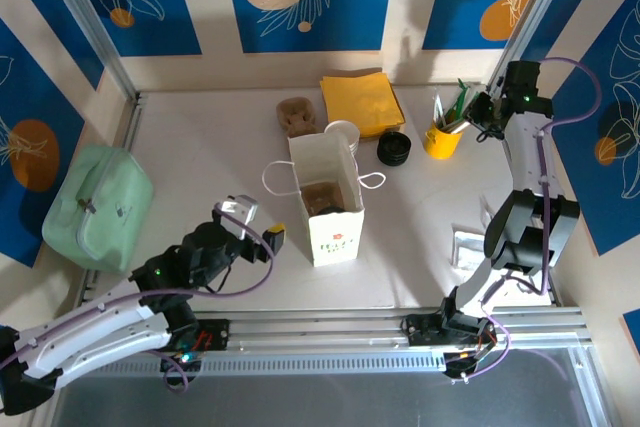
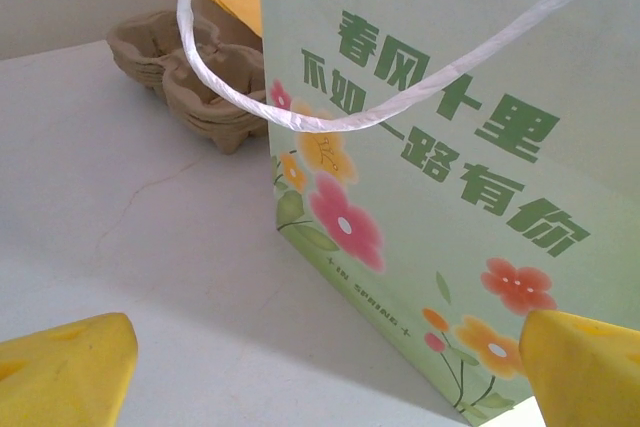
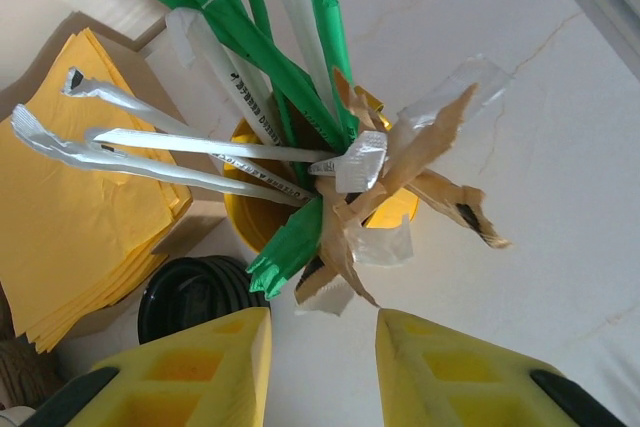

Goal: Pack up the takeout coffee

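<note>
- The left jaws stood as wide apart as could be, gripping nothing; their yellow fingertips [image 2: 62, 372] sat high over the pale surface [image 2: 120, 197], just short of the paper bag [image 2: 450, 147].
- The paper bag stood upright and open near the middle of the surface, printed with green characters and flowers, and one white handle [image 2: 330, 125] looped down across its face.
- Something brown with a darker part [image 1: 328, 199] sat inside the bag; I could not tell whether it was the takeout coffee.
- Brown pulp cup carriers [image 2: 195, 77] lay stacked behind the bag, with yellow napkins [image 1: 362, 102] beside them.
- A stack of white cups [image 1: 343, 132] stood just behind the bag, and a pile of black lids [image 1: 393, 148] lay near it.
- The right jaws hung at the far right over a yellow cup [image 1: 440, 140] stuffed with green, white and brown packets [image 3: 300, 97].
- Those right jaws were partly apart, with a clear gap between their yellow fingertips [image 3: 215, 357], and I saw nothing held.
- A pale green pouch [image 1: 97, 209] lay at the left edge.
</note>
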{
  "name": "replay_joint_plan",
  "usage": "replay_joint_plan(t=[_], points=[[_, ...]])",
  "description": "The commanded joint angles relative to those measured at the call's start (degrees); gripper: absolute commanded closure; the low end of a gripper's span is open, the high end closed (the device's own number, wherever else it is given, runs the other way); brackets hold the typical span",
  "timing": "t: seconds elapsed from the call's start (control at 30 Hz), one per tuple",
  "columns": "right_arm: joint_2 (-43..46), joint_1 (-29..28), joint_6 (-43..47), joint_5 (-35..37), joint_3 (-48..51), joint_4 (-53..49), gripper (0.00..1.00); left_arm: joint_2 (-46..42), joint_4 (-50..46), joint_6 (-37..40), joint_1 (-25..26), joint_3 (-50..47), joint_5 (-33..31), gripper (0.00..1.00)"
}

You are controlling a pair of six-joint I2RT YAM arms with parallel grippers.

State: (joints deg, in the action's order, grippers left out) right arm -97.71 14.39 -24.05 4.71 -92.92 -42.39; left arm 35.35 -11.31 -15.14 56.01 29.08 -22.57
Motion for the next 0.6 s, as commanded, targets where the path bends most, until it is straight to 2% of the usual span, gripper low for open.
replay_joint_plan(t=[0.0,0.23,0.57], points=[[-1.46,0.15,-0.22,-1.90,-2.23,0.39,0.68,0.41,1.82,-0.50,0.40,0.35,0.64,0.02],[-3.37,0.02,0.38,0.51,-4.11,-0.24,0.69,0.15,1.60,-0.93,0.42,0.25,0.64,0.02],[-4.12,-0.64,0.50,0.13,-4.96,-0.15,0.78,0.75,1.89,-0.84,0.42,0.49,0.63,0.01]])
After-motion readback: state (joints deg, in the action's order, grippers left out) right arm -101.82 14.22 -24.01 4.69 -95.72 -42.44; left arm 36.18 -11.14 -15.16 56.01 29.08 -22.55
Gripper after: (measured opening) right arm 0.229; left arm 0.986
